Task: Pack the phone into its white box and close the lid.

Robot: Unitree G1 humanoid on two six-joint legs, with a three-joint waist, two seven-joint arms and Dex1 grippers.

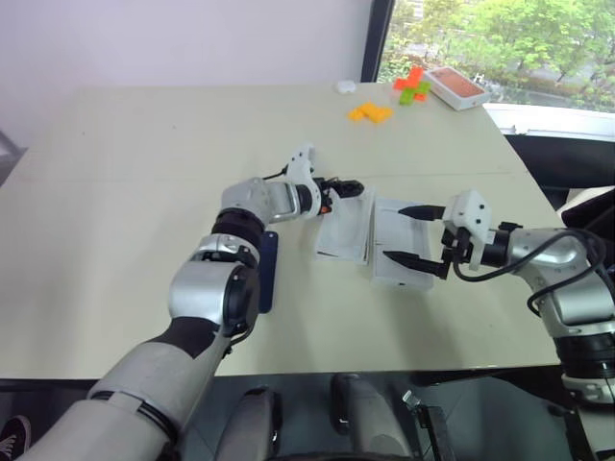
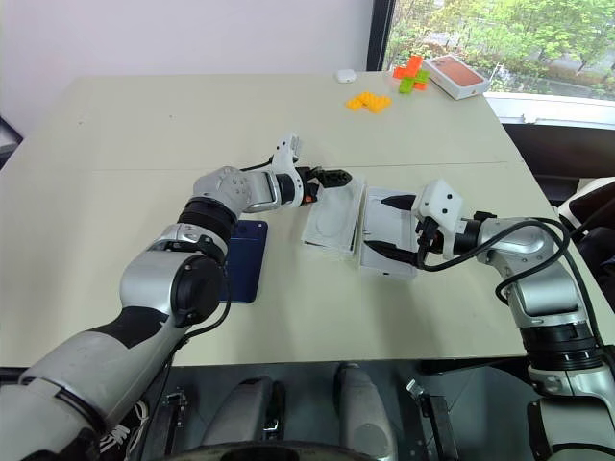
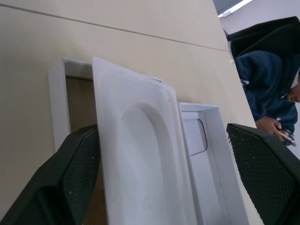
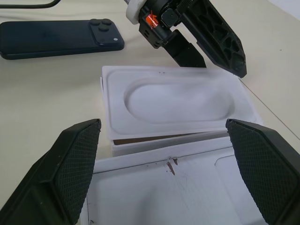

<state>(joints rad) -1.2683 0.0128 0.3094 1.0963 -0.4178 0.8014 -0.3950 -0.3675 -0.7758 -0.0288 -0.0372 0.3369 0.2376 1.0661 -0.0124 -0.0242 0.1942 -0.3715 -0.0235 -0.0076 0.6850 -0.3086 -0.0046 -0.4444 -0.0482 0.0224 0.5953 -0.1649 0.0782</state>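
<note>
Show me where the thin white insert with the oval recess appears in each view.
Left eye view: the insert lies at table centre.
Right eye view: insert, again at centre.
Left wrist view: insert, close, mid-picture.
Right wrist view: insert, mid-picture.
Shared landmark: the open white tray right beside it.

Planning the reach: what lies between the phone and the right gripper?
In the right eye view, the insert atop a white tray lies between phone and right gripper.

Navy phone (image 2: pixel 244 259) flat beside open white box (image 2: pixel 330 230)
</note>
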